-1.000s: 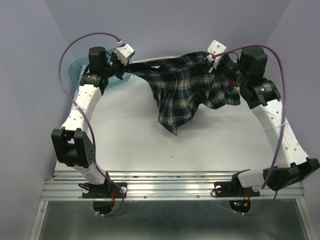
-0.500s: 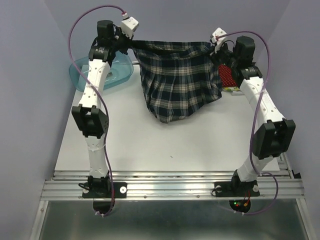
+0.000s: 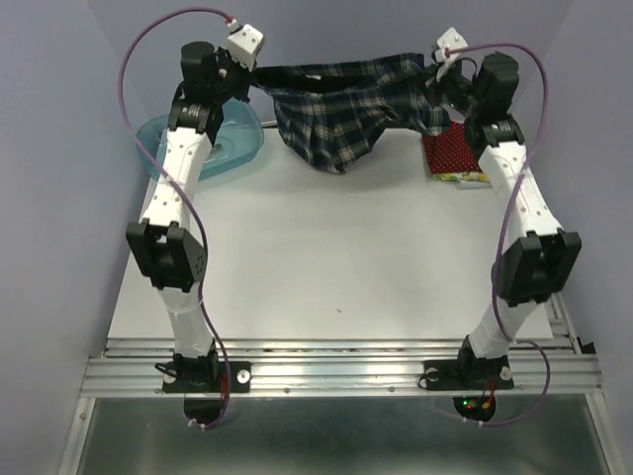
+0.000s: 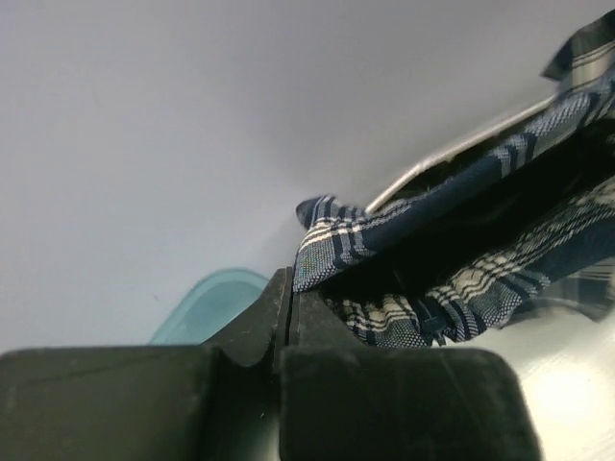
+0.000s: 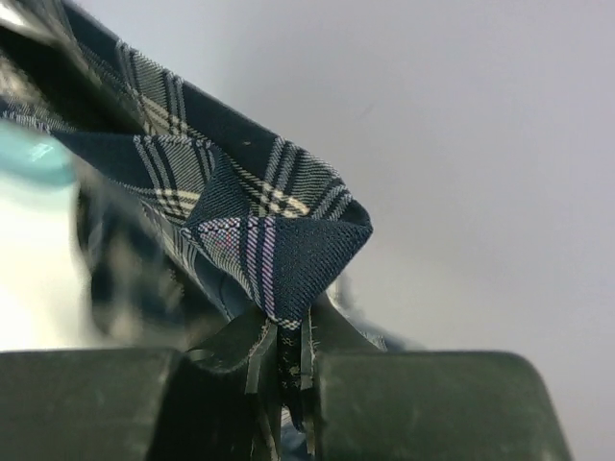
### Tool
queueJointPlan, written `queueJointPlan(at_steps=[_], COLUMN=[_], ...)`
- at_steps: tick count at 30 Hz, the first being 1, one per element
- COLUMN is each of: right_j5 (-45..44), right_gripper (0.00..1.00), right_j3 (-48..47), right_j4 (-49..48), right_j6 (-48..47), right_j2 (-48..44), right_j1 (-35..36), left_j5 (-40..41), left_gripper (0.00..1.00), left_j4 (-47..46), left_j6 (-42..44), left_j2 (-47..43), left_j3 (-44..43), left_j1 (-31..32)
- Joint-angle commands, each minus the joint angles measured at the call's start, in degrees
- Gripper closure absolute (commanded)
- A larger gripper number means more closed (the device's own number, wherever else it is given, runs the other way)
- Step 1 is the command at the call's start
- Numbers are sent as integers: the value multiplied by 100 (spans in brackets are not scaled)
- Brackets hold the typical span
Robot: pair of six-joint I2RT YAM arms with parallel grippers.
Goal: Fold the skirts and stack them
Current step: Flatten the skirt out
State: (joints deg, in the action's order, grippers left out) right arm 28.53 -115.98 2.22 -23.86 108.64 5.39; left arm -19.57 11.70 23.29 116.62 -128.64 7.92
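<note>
Your left gripper (image 3: pixel 251 73) is pressed together on one end of the plaid skirt's (image 3: pixel 336 119) waist, and your right gripper (image 3: pixel 435 77) is pinching the other end. The wrist views show cloth squeezed between both pairs of fingers. The skirt is up in the air at the far side of the table (image 3: pixel 326 257), pulled out like a line between the two grippers. Its long way runs from left to right, and the rest of it hangs down in the middle in a droopy bunch. The lowest bit is close to the table top, but you cannot tell if it touches. Each arm has its own end, so neither one is nearer. The big bare part of the table is on the near side, toward the arm bases, so I think the skirt needs to come that way to be laid flat for folding. The red skirt with dots (image 3: pixel 455 148) lies on the far right, just beside your right gripper, with the yellowish skirt (image 3: pixel 463 179) peeking out under it. The right arm is the nearer one to that pile. The teal tub (image 3: pixel 232 148) sits at the far left behind your left arm, and nothing shows in the part you can see.
</note>
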Motion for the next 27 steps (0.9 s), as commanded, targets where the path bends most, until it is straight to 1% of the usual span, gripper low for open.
queueJointPlan(at_steps=[1, 2, 3, 4, 5, 6, 7, 8, 9, 10, 11, 12, 13, 14, 15, 16, 17, 19, 20, 22, 23, 24, 26, 27], right_j5=[449, 686, 915, 1256, 1356, 1417, 1435, 1410, 1392, 1383, 1374, 1331, 1252, 1190, 1059, 997, 944, 891, 856, 908, 960, 1109, 1338, 1461], right_gripper=[98, 98, 94, 91, 87, 80, 78, 74, 53, 34, 18, 0, 0, 0, 0, 0, 0, 0, 0, 0, 0, 0, 0, 2], right_j3=[1871, 3078, 3691, 4254, 4782, 5265, 6019, 6357, 6839, 7026, 7193, 7352, 7458, 7650, 7730, 7775, 7784, 7697, 7505, 7249, 6908, 6696, 6274, 6081], right_j4=[-977, -986, -952, -873, -542, -277, 474, 742, 1084, 1879, 2175, 2404, 2859, 3037, 3143, 3301, 3398, 3531, 3662, 3742, 3777, 3882, 4365, 4497], right_j6=[-688, -1273, -1662, -2075, -2479, -3423, -3789, -4463, -4905, -5301, -5540, -6012, -6312, -6611, -6658, -6702, -6711, -6580, -6370, -5940, -5572, -5455, -5070, -4554], right_j2=[-1772, -2472, -2836, -3179, -3522, -4143, -4419, -4709, -5234, -5474, -5685, -5879, -6194, -6301, -6424, -6582, -6636, -6663, -6558, -6374, -6094, -5918, -5531, -5338], right_j1=[-495, -495, -495, -495, -495, -495, -495, -495, -495, -495, -495, -495, -495, -495, -495, -495, -495, -495, -495, -495, -495, -495, -495, -443], left_j5=[-323, -537, -730, -915, -1265, -1390, -1618, -1707, -1734, -1778, -1761, -1734, -1708, -1690, -1681, -1716, -1743, -1760, -1691, -1455, -1366, -1278, -918, -856], left_gripper=[100, 100, 100, 100, 100, 100, 98, 94, 79, 69, 58, 39, 31, 28, 27, 19, 11, 10, 10, 9, 9, 10, 12, 13], left_j4=[-600, -495, -424, -302, -187, 110, 287, 576, 683, 875, 1104, 1454, 1666, 2121, 2360, 2624, 3088, 3434, 3557, 3488, 3444, 3418, 3199, 3076], left_j6=[360, 456, 553, 676, 1086, 1368, 2024, 2361, 2626, 2915, 3240, 3661, 3865, 4276, 4420, 4552, 4657, 4816, 4808, 4590, 4571, 4588, 4308, 4211], left_j2=[-1772, -1992, -2229, -2431, -2860, -3090, -3536, -3784, -4039, -4494, -4699, -4910, -5286, -5438, -5587, -5841, -5948, -6159, -6369, -6615, -6643, -6643, -6451, -6285], left_j3=[1302, 1724, 2128, 2994, 3481, 3930, 4865, 5379, 6281, 6655, 6981, 7515, 7703, 7861, 8020, 8056, 8065, 8065, 8065, 8074, 8100, 8126, 8170, 8144], left_j1=[-388, -379, -379, -379, -379, -371, -353, -353, -344, -327, -300, -265, -204, -169, -142, -116, -116, -116, -116, -115, -116, -116, -116, -116])
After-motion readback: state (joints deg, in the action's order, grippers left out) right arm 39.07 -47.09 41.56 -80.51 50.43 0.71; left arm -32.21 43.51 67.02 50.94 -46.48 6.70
